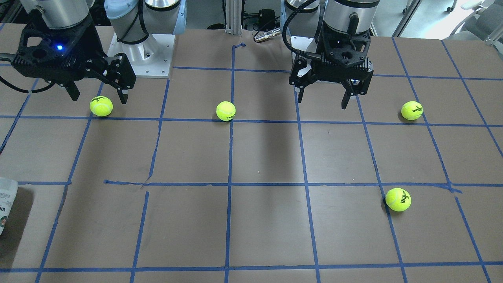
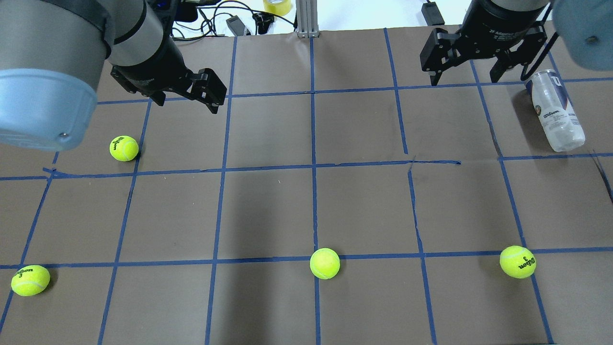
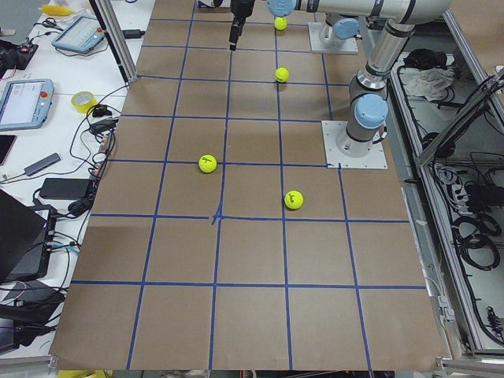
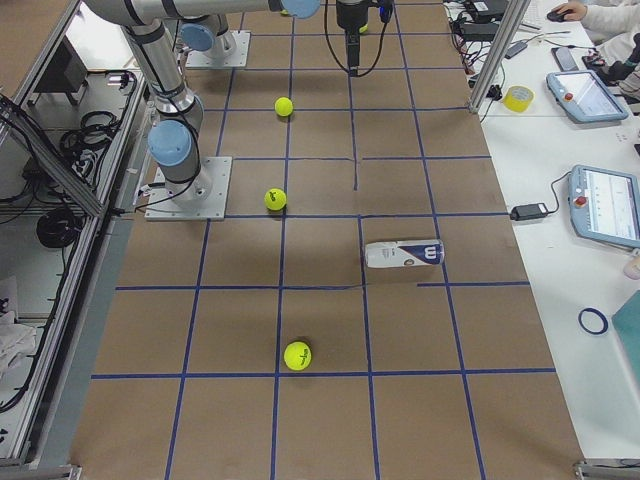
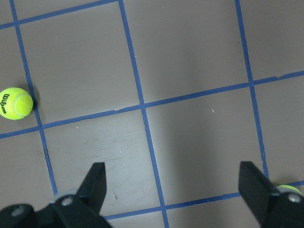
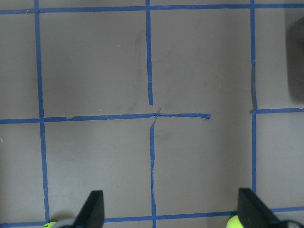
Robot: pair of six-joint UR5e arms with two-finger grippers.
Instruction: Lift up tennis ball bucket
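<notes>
The tennis ball bucket (image 2: 555, 111) is a clear can with a white label. It lies on its side at the table's far right, and also shows in the front view (image 1: 6, 204) and the right side view (image 4: 404, 253). My right gripper (image 2: 464, 79) is open and empty. It hangs above the table, left of the can and apart from it, and its fingers stand wide in its wrist view (image 6: 171, 211). My left gripper (image 2: 187, 98) is open and empty over the far left part of the table, and shows the same in its wrist view (image 5: 173, 190).
Several yellow-green tennis balls lie on the brown table with blue tape lines: one near the left gripper (image 2: 124, 148), one front left (image 2: 30, 280), one front middle (image 2: 324, 263), one front right (image 2: 517, 261). Cables and a metal post (image 2: 303, 19) stand at the far edge.
</notes>
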